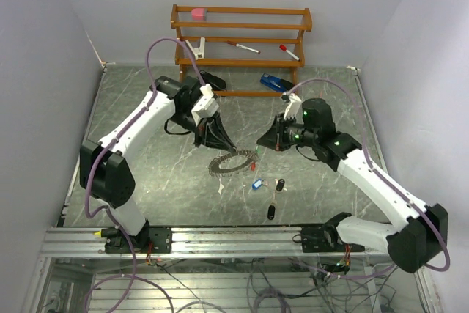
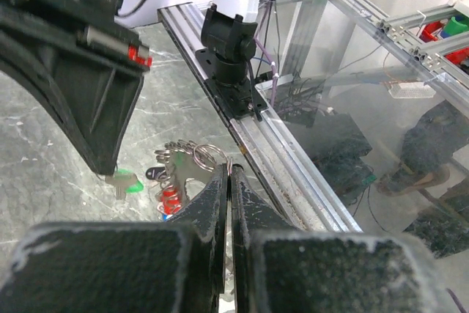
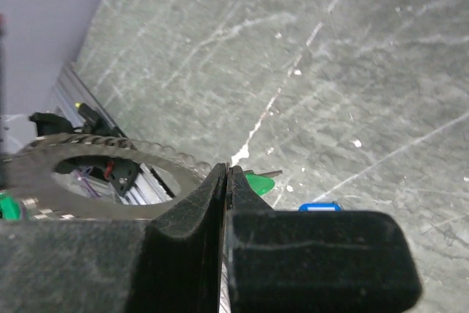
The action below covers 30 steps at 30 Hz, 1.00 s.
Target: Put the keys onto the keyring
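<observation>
The left pincer [image 1: 230, 149] is clamped on the keyring's [image 1: 233, 161] rim. The right pincer [image 1: 261, 141], just beside the ring, pinches a green key [image 3: 258, 181], not yet threaded. A blue key [image 1: 256, 184] and two black keys [image 1: 281, 185] wait on the worktop [image 1: 146, 181] near the keyring.

Right claw [image 3: 227, 171] fills the lower frame, its two black fingers [image 3: 194, 214] pressed flat together, no gap at the seam

Keyring [image 3: 88, 203] at lower left: silvery, toothed rim, wide hollow centre, its right end meeting the left finger. Dark hardware and a red bit show through the hole, too small to identify

Green key [image 3: 256, 182] pokes out just right of the fingertips, thin metal shank pointing right

Blue key [image 3: 319, 207]: only a sliver above the right finger's top edge

Desk [image 3: 330, 71] grey-green, marbled with pale veins. Metal rail [image 3: 64, 86] along its left edge, lilac wall [image 3: 44, 12] beyond
</observation>
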### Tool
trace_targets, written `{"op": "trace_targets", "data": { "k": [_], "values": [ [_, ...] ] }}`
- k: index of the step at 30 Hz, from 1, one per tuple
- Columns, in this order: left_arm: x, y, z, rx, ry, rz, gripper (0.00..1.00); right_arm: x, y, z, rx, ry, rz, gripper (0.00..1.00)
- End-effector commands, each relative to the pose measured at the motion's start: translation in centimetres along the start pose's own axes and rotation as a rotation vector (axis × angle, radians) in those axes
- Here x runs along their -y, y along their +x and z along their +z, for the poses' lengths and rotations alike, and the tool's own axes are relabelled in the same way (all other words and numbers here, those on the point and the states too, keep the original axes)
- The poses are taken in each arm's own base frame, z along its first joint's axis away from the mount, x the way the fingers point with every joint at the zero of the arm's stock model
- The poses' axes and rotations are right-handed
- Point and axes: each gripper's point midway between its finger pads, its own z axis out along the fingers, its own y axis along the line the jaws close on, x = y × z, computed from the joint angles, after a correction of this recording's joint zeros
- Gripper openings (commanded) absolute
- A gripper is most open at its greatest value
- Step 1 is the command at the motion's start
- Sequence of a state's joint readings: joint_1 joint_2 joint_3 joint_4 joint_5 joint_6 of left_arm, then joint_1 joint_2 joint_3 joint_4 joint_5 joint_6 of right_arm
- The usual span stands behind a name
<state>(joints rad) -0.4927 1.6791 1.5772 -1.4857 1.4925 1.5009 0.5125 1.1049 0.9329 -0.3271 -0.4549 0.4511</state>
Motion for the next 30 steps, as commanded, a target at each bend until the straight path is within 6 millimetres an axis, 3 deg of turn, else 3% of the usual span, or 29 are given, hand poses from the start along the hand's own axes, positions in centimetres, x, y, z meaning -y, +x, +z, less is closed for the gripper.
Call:
{"op": "trace_targets", "data": {
  "k": [1, 11, 16, 22, 30],
  "values": [
    [-0.2, -2.4, -0.7, 0.090, -0.027, 0.007, 0.07, 2.1, 1.8, 1.5, -0.055, 0.062, 0.040, 0.00],
    [0.6, -3.5, -2.6, 0.046, -0.091, 0.028, 0.07, 8.9, 4.7, 6.0, -0.183, 0.286, 0.100, 0.00],
    [1.7, -3.1, -3.5, -0.144, -0.128, 0.156, 0.07, 8.6, 4.4, 7.4, -0.166, 0.246, 0.111, 0.00],
    [1.2, -1.7, -5.9, -0.381, -0.243, 0.270, 0.07, 6.9, 2.5, 5.4, -0.106, 0.205, 0.005, 0.00],
    [1.9, 0.2, -7.2, -0.536, -0.169, 0.434, 0.07, 7.2, 4.8, 5.3, -0.152, 0.189, 0.037, 0.00]
  ]
}}
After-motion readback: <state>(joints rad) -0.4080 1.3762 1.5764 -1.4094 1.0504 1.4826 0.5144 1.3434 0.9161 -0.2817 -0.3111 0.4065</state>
